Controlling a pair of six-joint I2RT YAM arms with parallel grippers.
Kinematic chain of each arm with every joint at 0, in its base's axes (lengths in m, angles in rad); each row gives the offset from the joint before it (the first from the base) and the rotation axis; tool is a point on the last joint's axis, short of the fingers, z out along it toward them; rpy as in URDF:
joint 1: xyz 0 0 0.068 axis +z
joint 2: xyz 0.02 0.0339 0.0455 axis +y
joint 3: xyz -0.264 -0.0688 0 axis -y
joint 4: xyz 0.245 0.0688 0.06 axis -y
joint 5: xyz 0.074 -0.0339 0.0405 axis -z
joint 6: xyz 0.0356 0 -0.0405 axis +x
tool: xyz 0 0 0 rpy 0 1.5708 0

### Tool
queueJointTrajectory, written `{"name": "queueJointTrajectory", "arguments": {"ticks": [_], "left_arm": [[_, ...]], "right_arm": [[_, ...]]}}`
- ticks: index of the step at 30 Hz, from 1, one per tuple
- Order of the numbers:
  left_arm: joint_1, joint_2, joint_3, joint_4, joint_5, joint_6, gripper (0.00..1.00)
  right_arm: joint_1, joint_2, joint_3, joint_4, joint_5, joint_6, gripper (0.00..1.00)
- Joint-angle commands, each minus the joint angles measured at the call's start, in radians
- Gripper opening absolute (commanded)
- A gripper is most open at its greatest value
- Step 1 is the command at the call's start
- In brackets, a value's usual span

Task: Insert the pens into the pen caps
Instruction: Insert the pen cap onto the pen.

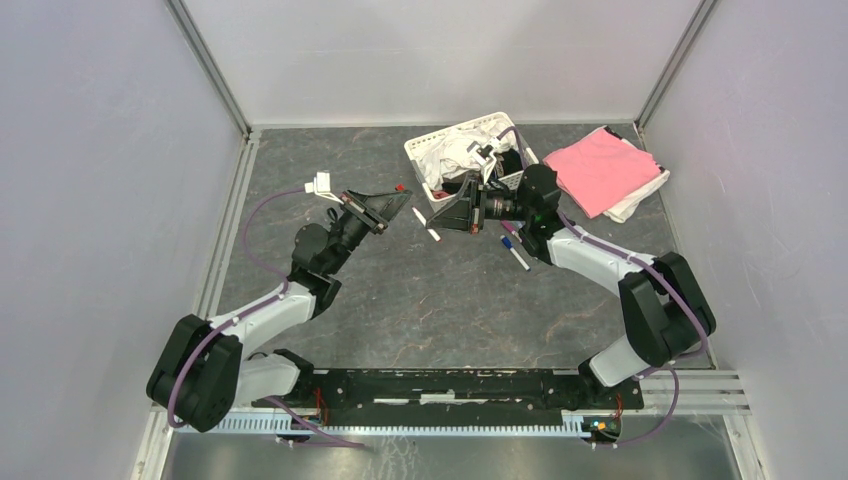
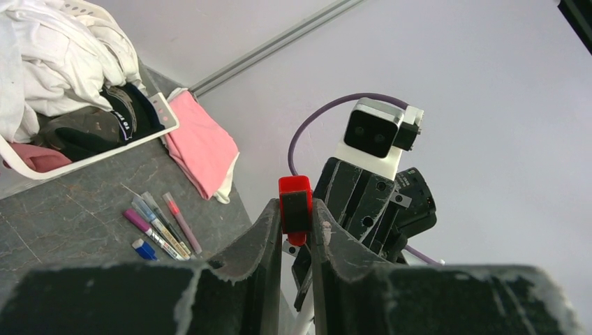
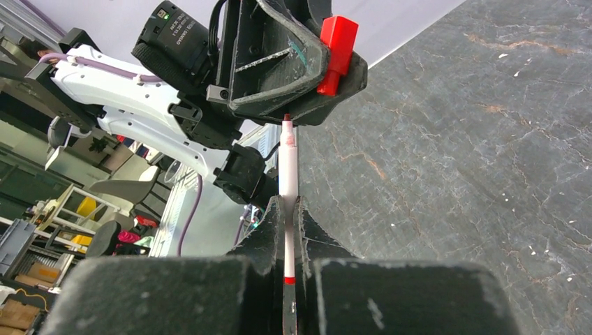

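My left gripper [image 2: 296, 209] is shut on a short red pen cap [image 2: 295, 202], which sticks out past the fingertips. My right gripper [image 3: 286, 202] is shut on a white pen [image 3: 287, 167] with a red tip and a red band. The tip points at the left gripper [image 3: 279, 63] and sits just under its fingers, off to the side of the red cap [image 3: 336, 49]. In the top view both grippers meet mid-table, left [image 1: 385, 205] and right [image 1: 455, 212], with the pen [image 1: 427, 225] between them. Several more pens [image 2: 160, 223], one with a blue cap [image 2: 144, 248], lie on the table.
A white basket [image 1: 425, 160] full of clothes stands at the back centre. A folded pink cloth [image 1: 603, 170] lies at the back right. The loose pens [image 1: 513, 250] lie under the right arm. Grey walls enclose the table on three sides.
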Motion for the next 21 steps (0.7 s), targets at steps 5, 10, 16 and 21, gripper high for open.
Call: {"name": "queueJointTrajectory", "arguments": {"ticks": [5,10,16,21], "left_arm": [[-0.004,-0.014,0.019,0.061,0.021,-0.023,0.03],[-0.006,-0.013,0.02,0.059,0.027,-0.022,0.03],[-0.013,-0.012,0.018,0.057,0.028,-0.019,0.03],[-0.018,-0.012,0.021,0.053,0.03,-0.016,0.03]], "right_arm": [[-0.002,0.016,0.02,0.019,0.023,0.02,0.0],[-0.002,0.02,0.021,0.027,0.031,0.035,0.0],[-0.002,0.024,0.026,0.041,0.037,0.055,0.0],[-0.002,0.025,0.024,0.041,0.042,0.062,0.0]]}}
